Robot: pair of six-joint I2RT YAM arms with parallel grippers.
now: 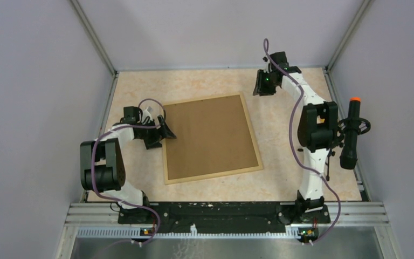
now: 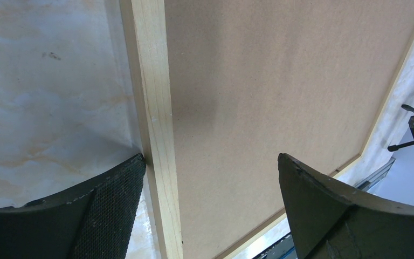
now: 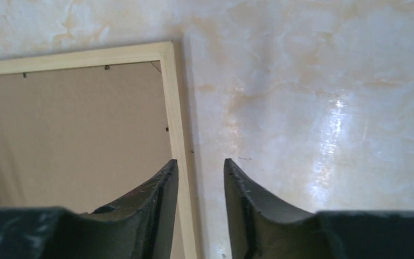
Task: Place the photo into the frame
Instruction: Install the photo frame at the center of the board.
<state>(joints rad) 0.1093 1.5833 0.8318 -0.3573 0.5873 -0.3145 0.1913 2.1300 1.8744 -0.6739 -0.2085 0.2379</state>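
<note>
**Desk:** What can go wrong here?

**Photographer:** On the left, the left gripper point(image 1: 161, 131) is spread wide, one finger either side of the left rail of the frame point(image 1: 213, 175), pinching nothing. If it closes and lifts that rail alone, the frame probably tips and the brown backing board point(image 1: 210, 137) inside it may slide out.

**Desk:** And the photo?

**Photographer:** It is out of sight in all three views. The frame lies flat, back up, in the middle of the tabletop point(image 1: 205, 83), and the board fills it. Whether the print is underneath, I cannot tell.

**Desk:** The right side?

**Photographer:** The right gripper point(image 1: 262, 83) hangs just right of the frame's far right corner with only a narrow gap between its fingers and nothing held. A drop onto that thin rail could skew the whole frame against the left gripper.

**Desk:** Anything in the way?

**Photographer:** Small dark tabs point(image 3: 107, 67) dot the inner edge of the rails; if they are not pressed down, the board is likely loose. Far right, a black tool point(image 1: 351, 135) with an orange tip stands beside the right arm, well apart from the frame.
</note>
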